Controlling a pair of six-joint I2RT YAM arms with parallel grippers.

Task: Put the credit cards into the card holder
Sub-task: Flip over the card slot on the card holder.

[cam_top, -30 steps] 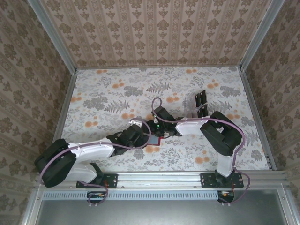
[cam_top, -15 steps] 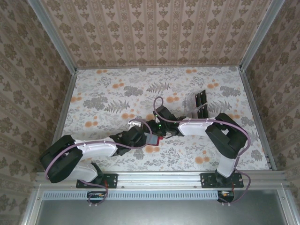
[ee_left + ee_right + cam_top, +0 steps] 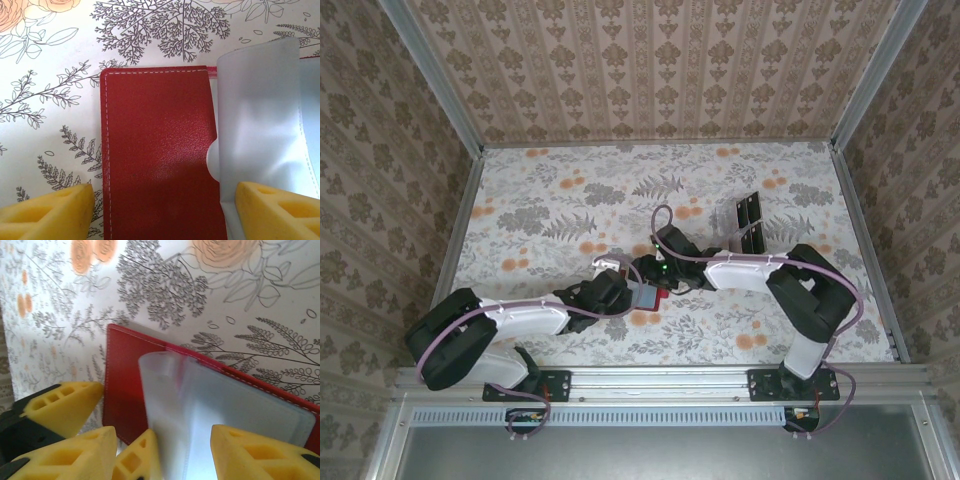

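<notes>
Flowered cloth covers the table (image 3: 540, 200), with patterned walls around it. My left gripper (image 3: 162, 212) stands wide open, low over the card holder (image 3: 155, 150). One yellow fingertip is just beside its stitched left edge, the other by the frosted sleeve (image 3: 260, 115) that lifts from its right half. My right gripper (image 3: 197, 457) is part open above that sleeve, with nothing between its fingers. The red holder lies flat at mid-table, between my two arms. A clear rack (image 3: 748, 222) stands farther back on the right.
</notes>
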